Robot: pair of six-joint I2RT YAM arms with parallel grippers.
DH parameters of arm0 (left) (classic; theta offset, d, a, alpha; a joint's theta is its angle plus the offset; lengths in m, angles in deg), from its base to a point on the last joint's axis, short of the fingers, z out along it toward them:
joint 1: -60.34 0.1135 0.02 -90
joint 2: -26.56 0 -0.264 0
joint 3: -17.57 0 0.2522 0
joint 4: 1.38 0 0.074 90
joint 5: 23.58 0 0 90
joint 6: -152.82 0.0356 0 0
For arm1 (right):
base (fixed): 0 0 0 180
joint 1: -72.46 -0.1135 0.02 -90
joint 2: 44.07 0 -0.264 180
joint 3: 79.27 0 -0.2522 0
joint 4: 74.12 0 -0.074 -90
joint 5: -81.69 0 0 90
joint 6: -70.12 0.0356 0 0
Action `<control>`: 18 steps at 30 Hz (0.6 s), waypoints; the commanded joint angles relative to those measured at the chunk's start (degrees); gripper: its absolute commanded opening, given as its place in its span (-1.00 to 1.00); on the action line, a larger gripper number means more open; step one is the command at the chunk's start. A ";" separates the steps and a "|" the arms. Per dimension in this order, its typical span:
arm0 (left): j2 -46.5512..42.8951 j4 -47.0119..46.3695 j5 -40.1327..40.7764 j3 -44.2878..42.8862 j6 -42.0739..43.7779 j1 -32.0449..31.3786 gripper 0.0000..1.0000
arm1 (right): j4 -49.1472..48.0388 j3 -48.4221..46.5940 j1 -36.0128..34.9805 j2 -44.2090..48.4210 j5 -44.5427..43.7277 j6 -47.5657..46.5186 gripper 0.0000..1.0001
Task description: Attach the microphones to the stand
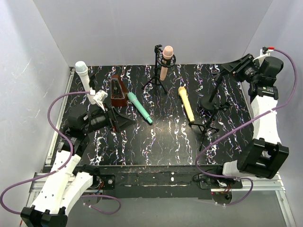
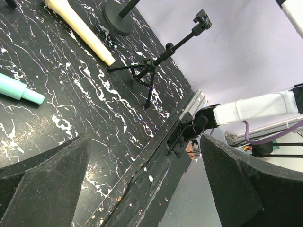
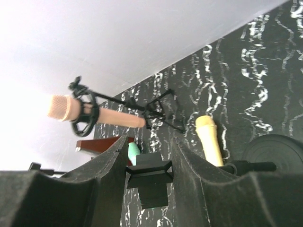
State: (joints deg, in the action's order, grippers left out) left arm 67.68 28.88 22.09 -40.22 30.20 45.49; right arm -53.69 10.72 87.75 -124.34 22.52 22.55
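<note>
Our right hand (image 3: 150,144) is pressed in on a small black clip (image 3: 149,176), the blocky holder at the end of the rod of the round-based stand (image 3: 277,150). We judge the step in hand to be moving that stand across the table. Just beyond this hand lies the yellow microphone (image 3: 210,142), slim and smooth. It lies flat on the white-veined black surface (image 3: 265,71), close beside the stand's matte disc. Farther out, the peach-pink microphone (image 3: 102,116) sits in a ring clip on a thin-legged black tripod (image 3: 158,111), its head fine-meshed and rounded. Our left hand (image 2: 145,142) is spread wide and holds nothing. Ahead of it lies the teal-green microphone (image 2: 19,89), glossy, with only its tail in that view, and past that a small empty tripod stand (image 2: 150,66). Beside this hand the white microphone (image 1: 83,73) stands upright, seemingly clipped, near a brown wedge-shaped block (image 1: 118,91). Next, we think, the right hand must bring the stand toward the middle, set it down and let go.
</note>
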 commanded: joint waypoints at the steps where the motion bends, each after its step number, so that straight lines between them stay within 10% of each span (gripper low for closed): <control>1: -0.43 0.38 0.39 -1.67 0.45 -0.27 0.97 | -2.90 -6.01 -2.72 5.47 4.50 1.60 -0.78; 18: -0.08 1.44 0.48 -3.52 1.68 -0.26 0.96 | -1.93 -3.30 -12.82 12.06 16.36 4.23 -0.82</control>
State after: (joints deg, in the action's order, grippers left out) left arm 67.75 29.16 22.26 -41.14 30.46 45.49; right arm -50.65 6.70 77.11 -115.34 33.99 24.74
